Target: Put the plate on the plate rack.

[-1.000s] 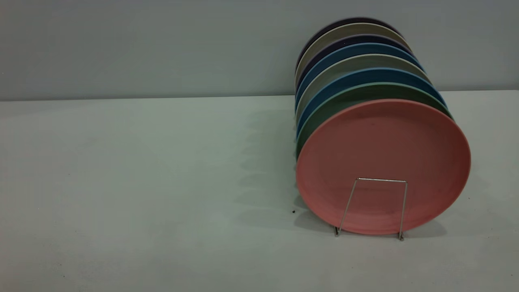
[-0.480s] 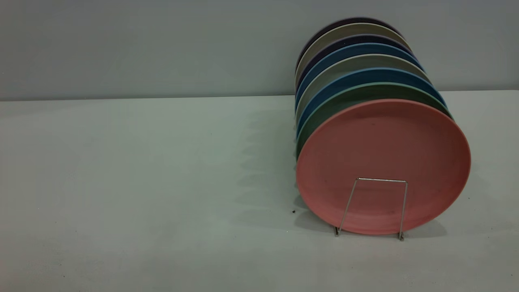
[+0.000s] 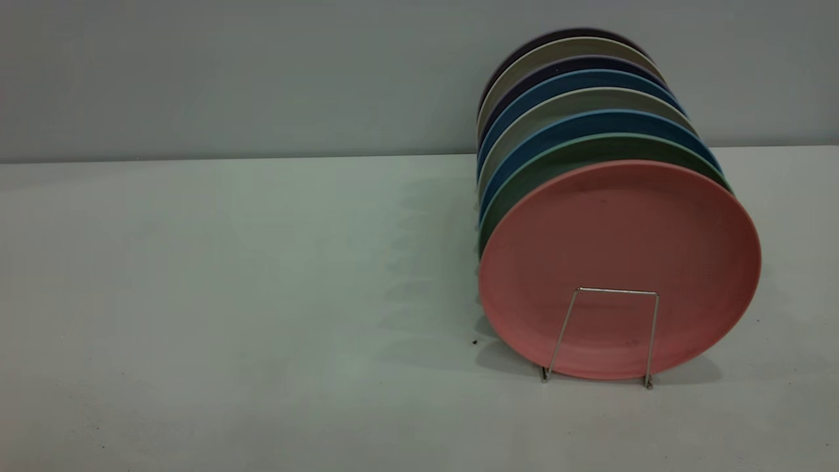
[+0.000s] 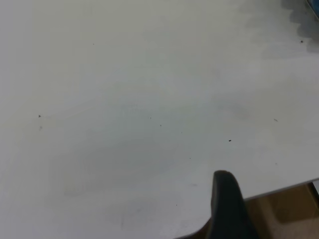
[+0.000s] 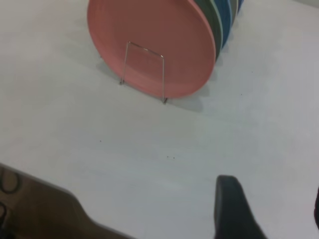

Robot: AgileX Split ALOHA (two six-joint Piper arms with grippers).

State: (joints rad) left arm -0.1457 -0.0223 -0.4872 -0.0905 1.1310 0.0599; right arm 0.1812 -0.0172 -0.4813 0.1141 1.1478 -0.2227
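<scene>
The plate stands on edge in the rack, well ahead of the right gripper, whose fingers sit apart, holding nothing. Placement looks done; only parking remains. Left gripper over bare worktop: spread open.

left gripper: dark matte rounded finger tip | right gripper: dark matte rounded fingers

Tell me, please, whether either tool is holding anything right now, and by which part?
Nothing is held. The pink plate stands on edge in the plate rack, untouched; both wrist views show a finger over bare table.
</scene>
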